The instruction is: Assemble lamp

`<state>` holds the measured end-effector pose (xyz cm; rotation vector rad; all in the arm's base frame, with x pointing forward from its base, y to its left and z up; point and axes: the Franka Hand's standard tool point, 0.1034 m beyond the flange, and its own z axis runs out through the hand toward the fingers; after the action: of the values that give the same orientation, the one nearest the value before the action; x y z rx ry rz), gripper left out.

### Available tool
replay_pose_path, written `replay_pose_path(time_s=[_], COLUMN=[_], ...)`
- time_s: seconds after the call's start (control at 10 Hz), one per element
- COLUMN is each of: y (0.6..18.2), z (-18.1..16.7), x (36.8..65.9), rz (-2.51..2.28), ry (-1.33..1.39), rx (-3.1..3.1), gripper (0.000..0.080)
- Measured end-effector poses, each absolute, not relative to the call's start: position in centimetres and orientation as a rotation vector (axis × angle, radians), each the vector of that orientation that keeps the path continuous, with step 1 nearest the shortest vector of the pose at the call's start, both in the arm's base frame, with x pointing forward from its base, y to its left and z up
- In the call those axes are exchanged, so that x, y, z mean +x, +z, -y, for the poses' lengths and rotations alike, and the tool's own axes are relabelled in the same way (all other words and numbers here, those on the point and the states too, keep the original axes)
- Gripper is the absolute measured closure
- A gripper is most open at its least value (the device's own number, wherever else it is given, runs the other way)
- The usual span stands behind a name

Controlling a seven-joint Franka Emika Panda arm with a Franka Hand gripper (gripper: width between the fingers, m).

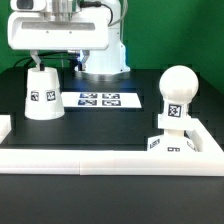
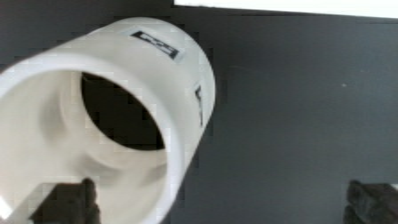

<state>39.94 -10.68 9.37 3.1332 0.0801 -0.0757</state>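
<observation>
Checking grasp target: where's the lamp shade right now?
In the exterior view the shade stands upright on the table at the left, just left of the marker board, under the gripper; the bulb on the base is far right.

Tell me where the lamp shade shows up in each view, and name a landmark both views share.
Exterior view: the shade stands on the table at the exterior view's left, below the gripper.
Wrist view: the shade fills the left half of the frame, its open end toward the camera.
Shared landmark: the tag on the shade's wall.

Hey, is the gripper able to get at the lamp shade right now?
Probably yes. The gripper hangs right above the shade, open, and nothing stands between them; the bulb sits far off in its base.
</observation>
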Motion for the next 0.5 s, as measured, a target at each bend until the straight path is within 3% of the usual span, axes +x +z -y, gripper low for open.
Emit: replay_pose_path(time_s=[0.5], y=[7.4], z=[10.7], x=[39.2], rz=[-0.095], ry=[-0.105], rx=[3.12], gripper=[0.0101])
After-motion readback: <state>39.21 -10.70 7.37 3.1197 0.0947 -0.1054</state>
